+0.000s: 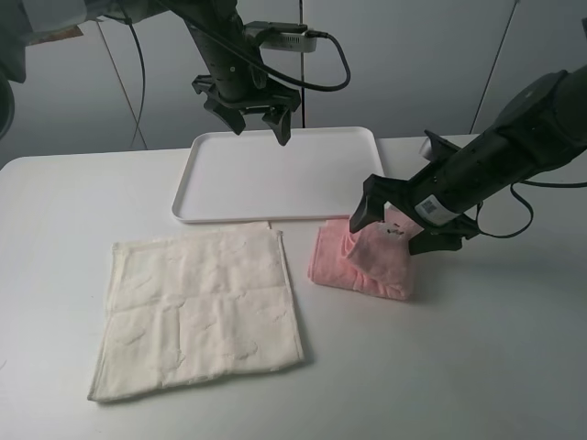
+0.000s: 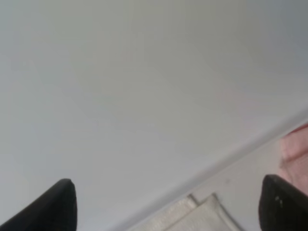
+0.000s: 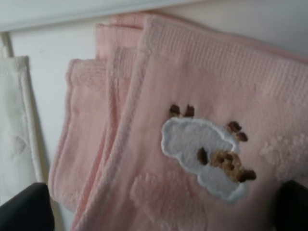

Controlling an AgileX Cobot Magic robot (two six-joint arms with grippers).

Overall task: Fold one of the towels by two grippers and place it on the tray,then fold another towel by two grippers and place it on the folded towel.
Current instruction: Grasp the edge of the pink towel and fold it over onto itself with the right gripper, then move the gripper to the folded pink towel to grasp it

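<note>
2 end effectors stand open. Left end effector (image 1: 261, 128) hovers over the white tray (image 1: 229, 183); right end effector (image 1: 385, 236) straddles the folded pink towel (image 1: 339, 261).

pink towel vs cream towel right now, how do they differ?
The pink towel is folded into a layered bundle; the cream towel lies spread flat. The pink towel covers far less table than the cream towel. An embroidered white-and-brown patch shows on the pink towel, none on the cream towel. Both are terry cloth, on the table, off the tray.
</note>
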